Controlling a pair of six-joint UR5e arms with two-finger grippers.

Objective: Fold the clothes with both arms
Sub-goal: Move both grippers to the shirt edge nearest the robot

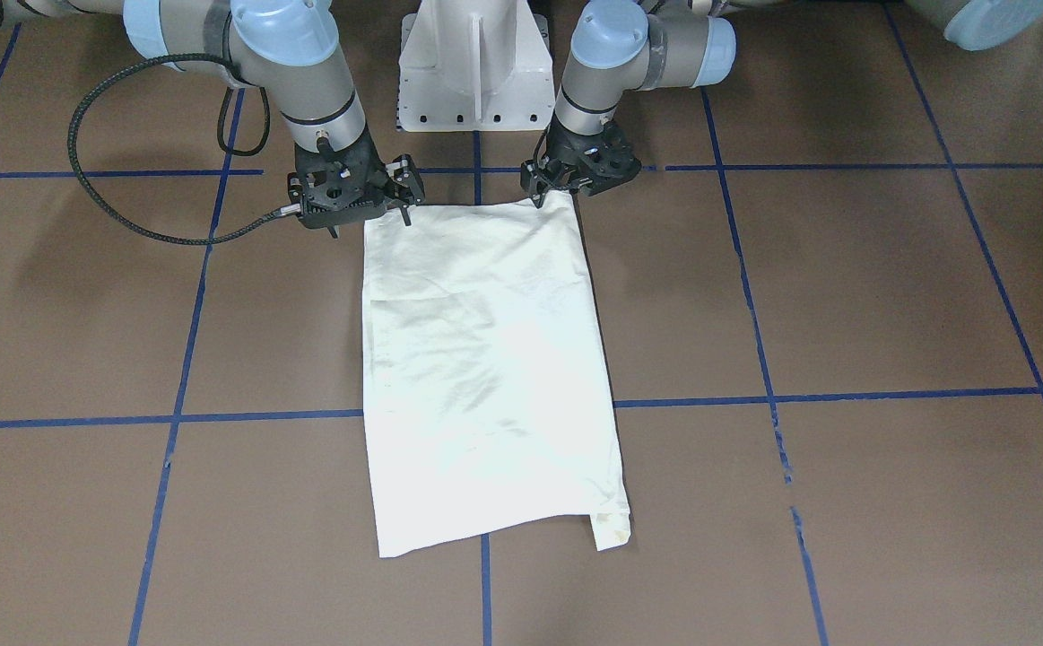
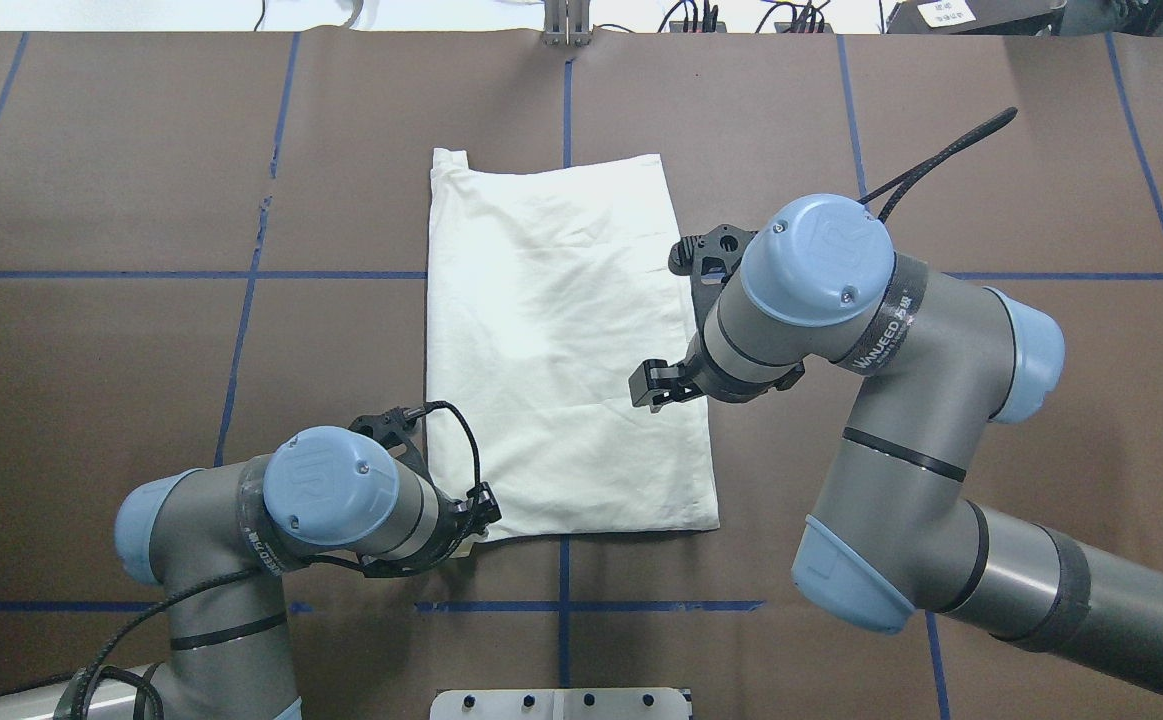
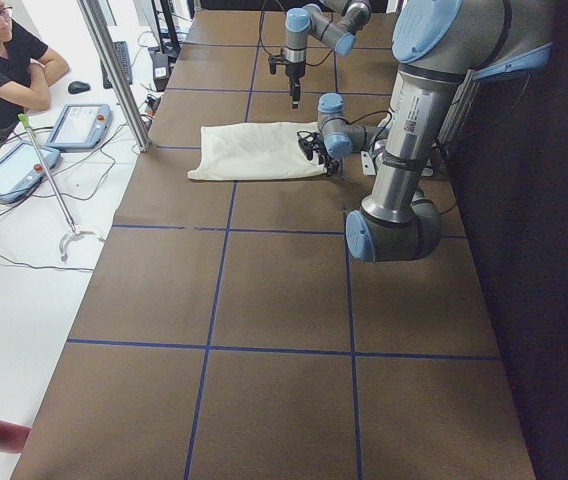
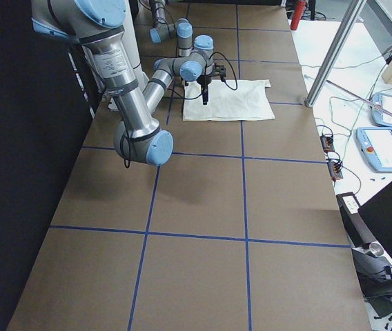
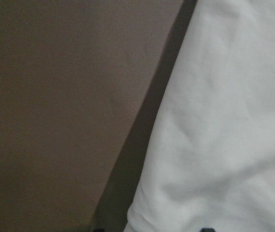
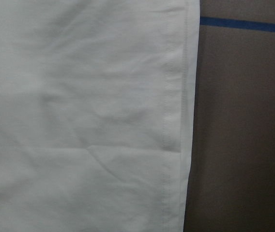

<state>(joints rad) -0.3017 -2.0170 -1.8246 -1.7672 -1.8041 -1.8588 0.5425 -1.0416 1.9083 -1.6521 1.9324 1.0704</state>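
A white folded cloth [image 1: 485, 359] lies flat mid-table, long side running away from the robot; it also shows in the overhead view [image 2: 561, 350]. My left gripper [image 1: 561, 193] is low at the cloth's near corner on the robot's left [image 2: 471, 515]. Its wrist view shows the cloth edge [image 5: 224, 121] very close, with two dark fingertip specks apart at the bottom. My right gripper [image 1: 369, 220] hangs raised over the cloth's other near corner, fingers apart and empty. Its wrist view shows the hemmed cloth edge [image 6: 181, 121].
The white pedestal base [image 1: 472, 63] stands at the table's robot side. Blue tape lines [image 1: 485, 413] cross the brown table. In the exterior left view an operator [image 3: 4, 60], tablets [image 3: 79, 125] and a metal post [image 3: 114, 70] are beside the table.
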